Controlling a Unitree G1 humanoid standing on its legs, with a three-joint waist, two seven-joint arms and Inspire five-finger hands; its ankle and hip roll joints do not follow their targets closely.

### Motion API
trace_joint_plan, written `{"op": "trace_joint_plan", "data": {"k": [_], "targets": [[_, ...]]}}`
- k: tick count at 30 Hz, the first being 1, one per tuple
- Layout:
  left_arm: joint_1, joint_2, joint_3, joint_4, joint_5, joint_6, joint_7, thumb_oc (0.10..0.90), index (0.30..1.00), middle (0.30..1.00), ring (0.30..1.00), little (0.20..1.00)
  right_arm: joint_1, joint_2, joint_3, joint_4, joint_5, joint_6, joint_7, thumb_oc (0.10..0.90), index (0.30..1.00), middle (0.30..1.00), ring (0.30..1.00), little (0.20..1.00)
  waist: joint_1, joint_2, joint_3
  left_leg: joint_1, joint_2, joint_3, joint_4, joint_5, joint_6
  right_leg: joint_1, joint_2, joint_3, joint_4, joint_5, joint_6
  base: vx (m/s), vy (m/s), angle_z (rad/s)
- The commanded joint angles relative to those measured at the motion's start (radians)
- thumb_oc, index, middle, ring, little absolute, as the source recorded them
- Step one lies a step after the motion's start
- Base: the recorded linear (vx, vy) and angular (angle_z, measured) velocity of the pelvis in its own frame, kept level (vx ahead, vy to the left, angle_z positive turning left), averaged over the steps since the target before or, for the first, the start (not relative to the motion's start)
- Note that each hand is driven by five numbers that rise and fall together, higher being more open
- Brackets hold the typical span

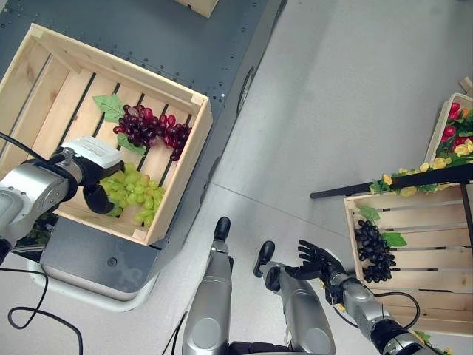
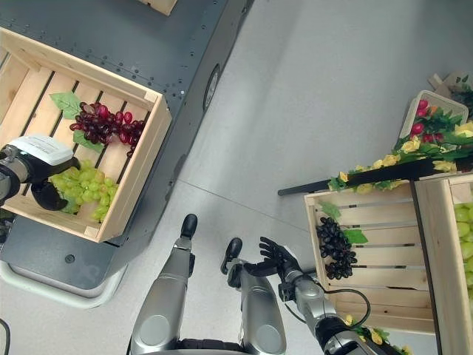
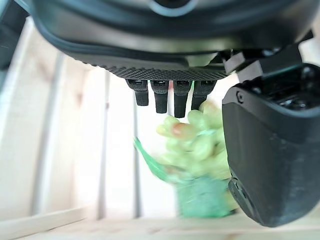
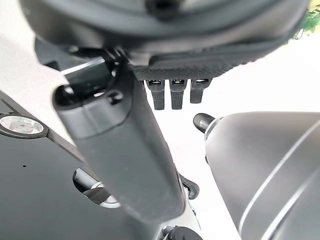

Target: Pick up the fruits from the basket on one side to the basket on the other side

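A wooden crate on my left holds a bunch of red grapes and a bunch of green grapes. My left hand reaches into this crate and hangs over the green grapes, fingers straight on one side and thumb on the other, not closed round them. On my right a second wooden crate holds a bunch of dark grapes. My right hand hovers open and empty over the floor just left of that crate.
The left crate rests on a dark metal platform. A black bar with yellow flowers crosses above the right crate. Behind it stands a box of red and yellow fruit. Another crate with green grapes lies far right.
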Motion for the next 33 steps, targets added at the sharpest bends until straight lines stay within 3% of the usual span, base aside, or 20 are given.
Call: {"op": "trace_joint_plan", "data": {"k": [1, 9, 18, 25, 29, 33], "targets": [[-0.045, 0.045, 0.060, 0.070, 0.123, 0.130, 0.058, 0.800, 0.900, 0.900, 0.900, 0.900, 0.040, -0.041, -0.009, -0.015, 0.050, -0.030, 0.025, 0.800, 0.900, 0.900, 0.900, 0.900, 0.014, 0.020, -0.010, -0.018, -0.057, 0.094, 0.064, -0.095, 0.020, 0.085, 0.027, -0.034, -0.081, 0.052, 0.016, 0.00, 0.000, 0.00], [-0.021, -0.077, 0.055, 0.194, 0.271, 0.233, 0.207, 0.800, 0.900, 0.900, 0.900, 0.900, 0.018, -0.020, 0.012, -0.007, 0.060, -0.031, 0.006, 0.800, 0.900, 0.900, 0.900, 0.900, 0.013, -0.005, -0.010, -0.007, -0.055, 0.084, 0.055, -0.097, 0.026, 0.089, 0.036, -0.025, -0.090, 0.059, 0.013, 0.00, -0.004, 0.00], [0.042, -0.198, 0.083, 0.260, 0.232, 0.320, 0.333, 0.800, 0.900, 0.900, 0.900, 0.900, 0.004, -0.015, 0.026, -0.021, 0.033, -0.020, -0.017, 0.800, 0.900, 0.900, 0.900, 0.900, 0.002, -0.009, -0.010, 0.007, -0.055, 0.083, 0.046, -0.096, 0.031, 0.086, 0.040, -0.008, -0.086, 0.056, 0.009, 0.00, 0.018, -0.01], [0.114, -0.228, 0.178, 0.271, 0.097, 0.489, 0.479, 0.800, 0.900, 0.900, 0.900, 0.900, 0.019, -0.025, 0.026, -0.050, 0.026, -0.006, -0.037, 0.800, 0.900, 0.900, 0.900, 0.900, 0.000, 0.001, -0.010, 0.004, -0.060, 0.083, 0.045, -0.094, 0.031, 0.076, 0.037, -0.003, -0.080, 0.050, 0.004, 0.00, 0.010, 0.00], [0.181, -0.221, 0.268, 0.232, 0.076, 0.508, 0.530, 0.800, 0.900, 0.900, 0.900, 0.900, 0.030, -0.022, 0.019, -0.076, 0.020, 0.004, -0.050, 0.800, 0.900, 0.900, 0.900, 0.900, 0.010, 0.008, -0.010, -0.003, -0.062, 0.079, 0.042, -0.089, 0.030, 0.068, 0.034, -0.007, -0.075, 0.048, 0.002, 0.00, 0.000, 0.00], [0.221, -0.214, 0.316, 0.185, 0.080, 0.477, 0.552, 0.800, 0.900, 0.900, 0.900, 0.900, 0.032, -0.021, 0.011, -0.092, 0.028, 0.015, -0.063, 0.800, 0.900, 0.900, 0.900, 0.900, 0.020, 0.014, -0.010, -0.004, -0.064, 0.073, 0.035, -0.088, 0.032, 0.063, 0.032, -0.017, -0.072, 0.044, -0.001, 0.00, 0.000, 0.00]]}}
